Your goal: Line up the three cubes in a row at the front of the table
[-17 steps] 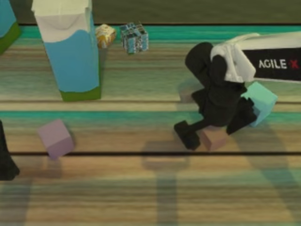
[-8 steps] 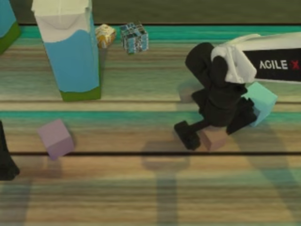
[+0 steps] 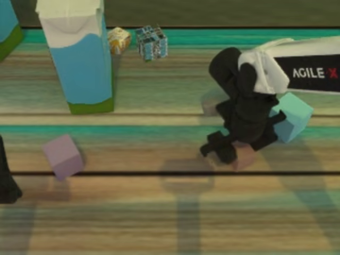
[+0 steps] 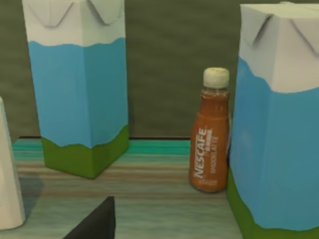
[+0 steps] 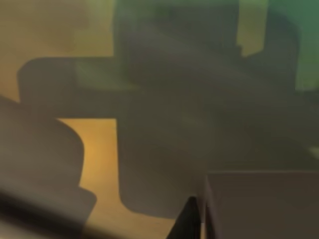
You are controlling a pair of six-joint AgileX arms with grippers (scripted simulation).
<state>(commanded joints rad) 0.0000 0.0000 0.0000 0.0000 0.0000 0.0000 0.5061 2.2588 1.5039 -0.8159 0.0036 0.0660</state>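
The small dusty pink-brown cube rests on the table right of centre, and my right gripper is shut on it from above. In the right wrist view, one dark finger lies against the side of that cube. The large light cyan cube sits just behind and to the right, partly hidden by the arm. Far off at the left stands the pale lilac cube. My left gripper is parked at the left edge.
A tall blue-and-white carton stands at the back left, with another carton at the corner. A small orange-and-cream cube and a patterned puzzle cube sit at the back. The left wrist view shows a brown coffee bottle.
The right gripper's fingers have drawn together onto the pink-brown cube. The cubes and the left arm have not moved.
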